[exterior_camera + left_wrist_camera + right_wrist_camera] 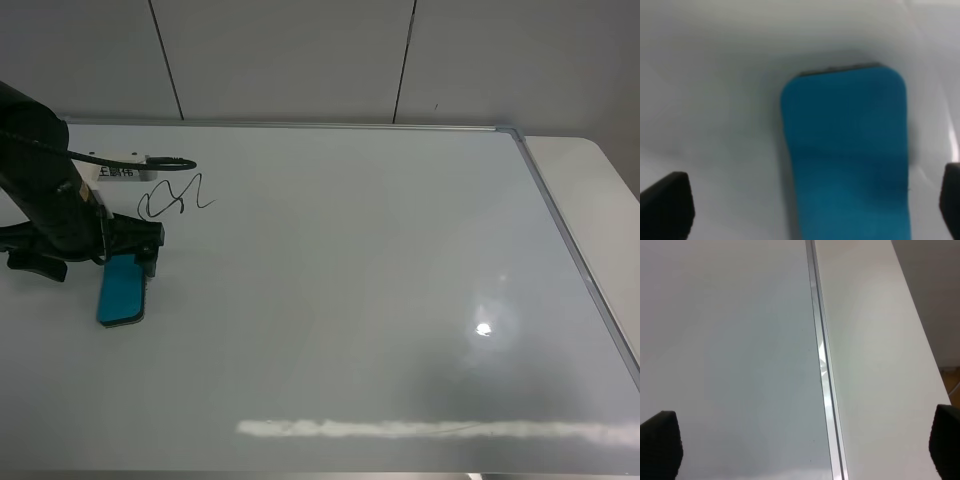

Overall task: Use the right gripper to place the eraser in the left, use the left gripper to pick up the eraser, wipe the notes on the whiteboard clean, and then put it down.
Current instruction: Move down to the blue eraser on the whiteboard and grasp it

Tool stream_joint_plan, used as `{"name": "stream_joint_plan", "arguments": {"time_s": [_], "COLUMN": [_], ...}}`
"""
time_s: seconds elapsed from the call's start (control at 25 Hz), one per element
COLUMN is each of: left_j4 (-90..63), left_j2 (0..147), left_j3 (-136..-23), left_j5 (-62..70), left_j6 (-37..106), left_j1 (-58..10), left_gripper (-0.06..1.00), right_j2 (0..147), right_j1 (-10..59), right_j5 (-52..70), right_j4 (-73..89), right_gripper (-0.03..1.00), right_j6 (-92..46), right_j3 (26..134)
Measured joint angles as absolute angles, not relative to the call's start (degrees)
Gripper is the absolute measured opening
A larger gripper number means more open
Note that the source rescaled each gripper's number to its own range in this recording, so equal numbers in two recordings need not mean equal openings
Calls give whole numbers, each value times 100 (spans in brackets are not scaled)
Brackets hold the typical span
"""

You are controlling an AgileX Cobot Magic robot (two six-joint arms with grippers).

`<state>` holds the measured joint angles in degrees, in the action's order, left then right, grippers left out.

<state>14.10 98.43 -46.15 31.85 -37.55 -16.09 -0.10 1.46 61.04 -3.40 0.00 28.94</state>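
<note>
1. Straddling the eraser (121, 292), the left gripper (807, 202) has its dark fingers spread wide, and neither appears to touch it. The blue block lies flat at the left of the whiteboard (350, 300).
2. The eraser's long axis runs away from the wrist, crosswise to the line between the fingers, so closing would likely pinch its narrow width.
3. The notes (175, 195), a looping black scribble, sit near the gripper, on the side away from the eraser.
4. The right gripper (802, 445) is wide open and empty above the board's metal frame (822, 365), well apart from the eraser.
5. The eraser is a round-cornered rectangle with a matte, felt-like face; the board is glossy and reflective.
</note>
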Motion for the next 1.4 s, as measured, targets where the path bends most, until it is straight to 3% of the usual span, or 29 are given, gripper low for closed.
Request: {"name": "stream_joint_plan", "arguments": {"time_s": [1.12, 1.2, 1.24, 1.28, 1.36, 1.4], "left_j4": [1405, 1405, 1399, 1395, 1388, 1388], "left_j2": [10124, 10124, 10124, 10124, 10124, 10124], "left_j3": [-4620, -4620, -4620, -4620, -4620, -4620], "left_j5": [3039, 3039, 3050, 3071, 3103, 3125], "left_j6": [-3757, -3759, -3759, -3759, -3743, -3719], "left_j1": [-1609, -1609, -1609, -1609, -1609, -1609], "left_gripper": [100, 89, 74, 53, 3, 0], "right_j2": [-10, -10, -10, -10, -10, -10], "right_j1": [146, 146, 146, 146, 146, 146], "right_j5": [6104, 6104, 6104, 6104, 6104, 6104], "right_j4": [-340, -340, -340, -340, -340, -340], "right_gripper": [99, 99, 99, 99, 99, 99], "right_j6": [0, 0, 0, 0, 0, 0], "right_j3": [2894, 2894, 2894, 2894, 2894, 2894]}}
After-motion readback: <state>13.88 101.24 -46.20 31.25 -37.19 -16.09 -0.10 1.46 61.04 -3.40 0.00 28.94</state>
